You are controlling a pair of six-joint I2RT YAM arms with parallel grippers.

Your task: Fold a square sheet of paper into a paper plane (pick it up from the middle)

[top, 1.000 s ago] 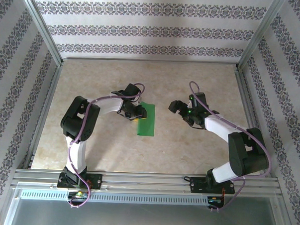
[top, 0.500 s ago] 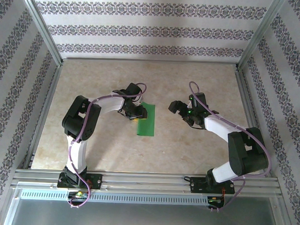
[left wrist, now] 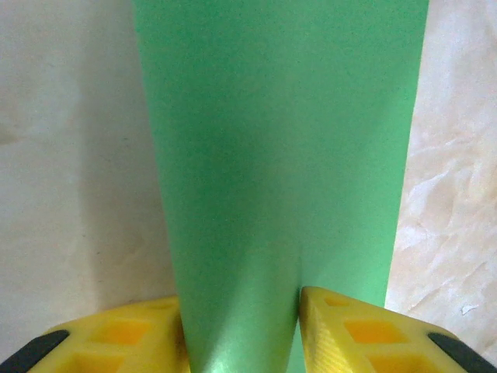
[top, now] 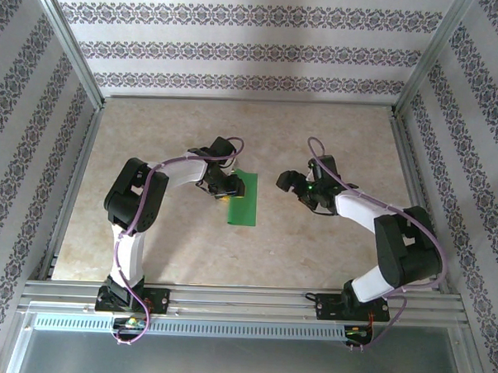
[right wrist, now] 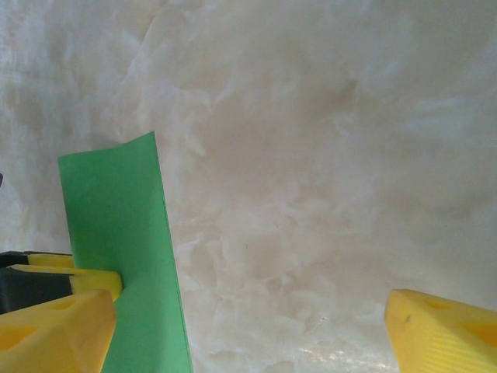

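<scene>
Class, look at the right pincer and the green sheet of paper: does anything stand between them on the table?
Nothing visible does. Bare table lies between the open right pincer and the green sheet. The left pincer grips the sheet from its opposite side, out of the way.

Left wrist view crops the green sheet [left wrist: 279,155] top and bottom.

My left pincer [left wrist: 241,334] has the square sheet of paper [left wrist: 279,140] caught between its yellow fingers [left wrist: 349,330]. The green sheet stretches away from me over the pale marbled worktop [left wrist: 70,155].
</scene>
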